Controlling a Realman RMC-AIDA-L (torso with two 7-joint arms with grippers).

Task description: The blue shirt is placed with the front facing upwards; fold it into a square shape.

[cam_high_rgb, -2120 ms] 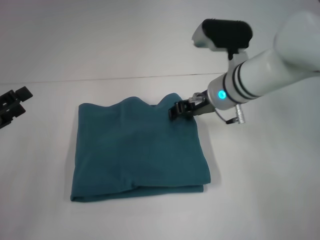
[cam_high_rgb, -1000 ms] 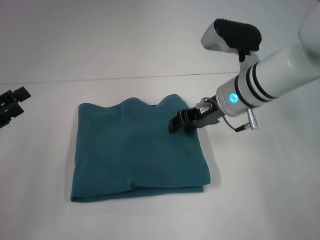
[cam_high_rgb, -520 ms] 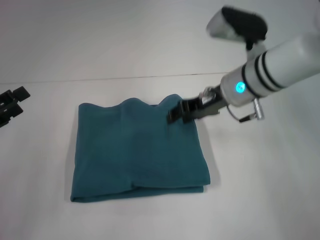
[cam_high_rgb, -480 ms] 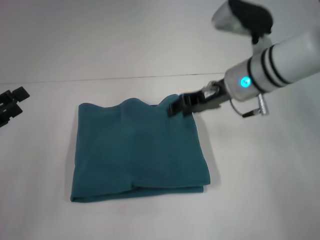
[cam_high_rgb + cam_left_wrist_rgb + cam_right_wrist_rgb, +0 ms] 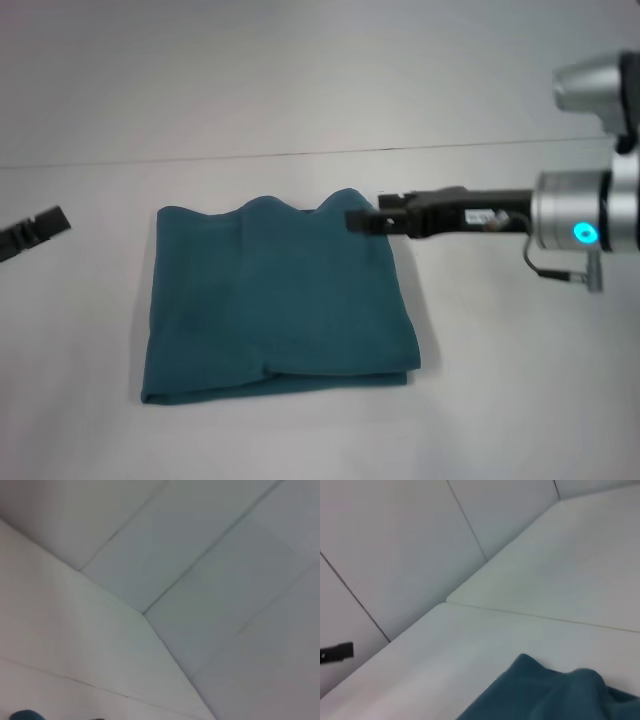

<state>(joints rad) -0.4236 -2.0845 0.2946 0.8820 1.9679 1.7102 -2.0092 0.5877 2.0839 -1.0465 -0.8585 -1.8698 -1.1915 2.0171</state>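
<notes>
The blue shirt (image 5: 277, 297) lies folded into a rough square on the white table (image 5: 520, 400), a little left of centre in the head view. Its near edge shows stacked layers, and its far edge rises in soft humps. No lettering or collar is visible on the upper face. The cloth sits just as it did two seconds ago; its outline has not shifted.

The right gripper (image 5: 362, 220) is at the shirt's far right corner, over or against the fabric edge; contact cannot be confirmed. Whether its fingers are spread or closed cannot be told from this angle. The right arm has changed most: earlier it slanted down from the upper right, and now it stretches nearly level from the right edge of the view, wrist rolled, with the tip staying near the same corner.

The left gripper (image 5: 33, 232) sits at the far left edge, well apart from the shirt, turned a little compared with before. Its fingers cannot be read either.

The right wrist view shows the shirt's humped edge (image 5: 555, 690) on the table.
</notes>
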